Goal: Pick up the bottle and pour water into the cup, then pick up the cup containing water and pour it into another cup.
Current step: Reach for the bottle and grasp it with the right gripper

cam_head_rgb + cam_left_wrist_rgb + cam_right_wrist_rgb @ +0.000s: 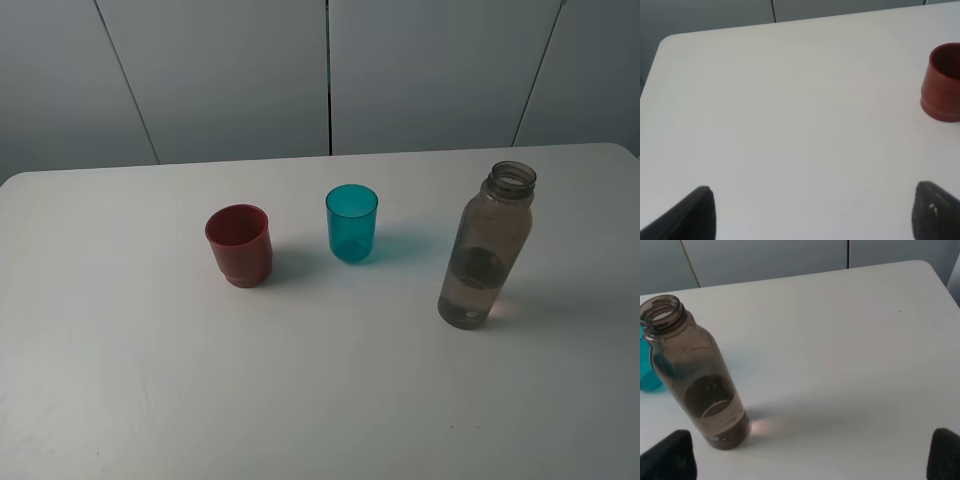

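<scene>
The smoky grey-brown bottle (pixel 487 247) stands upright and uncapped on the right of the white table, part full of water; it also shows in the right wrist view (pixel 692 370). The teal cup (pixel 351 222) stands mid-table, its edge showing in the right wrist view (pixel 649 375). The red cup (pixel 239 244) stands left of it and shows in the left wrist view (pixel 942 82). Neither gripper shows in the exterior view. The left gripper (pixel 812 212) is open and empty, short of the red cup. The right gripper (pixel 810 457) is open and empty, short of the bottle.
The white table (pixel 150 380) has a rounded far left corner (pixel 667 40) and a far right corner (pixel 927 265). Grey wall panels (pixel 230 70) stand behind the table's far edge.
</scene>
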Robot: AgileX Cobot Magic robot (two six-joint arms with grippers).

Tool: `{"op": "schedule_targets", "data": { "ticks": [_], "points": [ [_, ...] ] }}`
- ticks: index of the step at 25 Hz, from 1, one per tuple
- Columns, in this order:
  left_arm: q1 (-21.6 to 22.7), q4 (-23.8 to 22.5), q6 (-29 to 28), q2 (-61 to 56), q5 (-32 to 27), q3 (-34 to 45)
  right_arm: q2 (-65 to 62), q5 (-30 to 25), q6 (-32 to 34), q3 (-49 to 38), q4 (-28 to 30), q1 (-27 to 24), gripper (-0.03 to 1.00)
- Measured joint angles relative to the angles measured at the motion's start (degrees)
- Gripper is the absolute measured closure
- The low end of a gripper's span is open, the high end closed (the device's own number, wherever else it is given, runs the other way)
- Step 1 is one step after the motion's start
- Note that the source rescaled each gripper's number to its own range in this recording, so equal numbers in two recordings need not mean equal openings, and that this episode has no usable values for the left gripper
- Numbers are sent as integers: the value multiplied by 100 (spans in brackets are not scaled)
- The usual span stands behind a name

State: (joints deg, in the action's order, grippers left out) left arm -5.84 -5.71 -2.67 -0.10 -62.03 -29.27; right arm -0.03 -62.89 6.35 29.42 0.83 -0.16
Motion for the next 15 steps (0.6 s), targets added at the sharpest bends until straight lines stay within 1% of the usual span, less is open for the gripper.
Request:
{"op": "schedule_targets", "data": {
  "ticks": [15],
  "points": [
    [0, 0, 9, 0, 0, 0, 0, 0, 0, 0, 0, 0, -3]
  ]
}}
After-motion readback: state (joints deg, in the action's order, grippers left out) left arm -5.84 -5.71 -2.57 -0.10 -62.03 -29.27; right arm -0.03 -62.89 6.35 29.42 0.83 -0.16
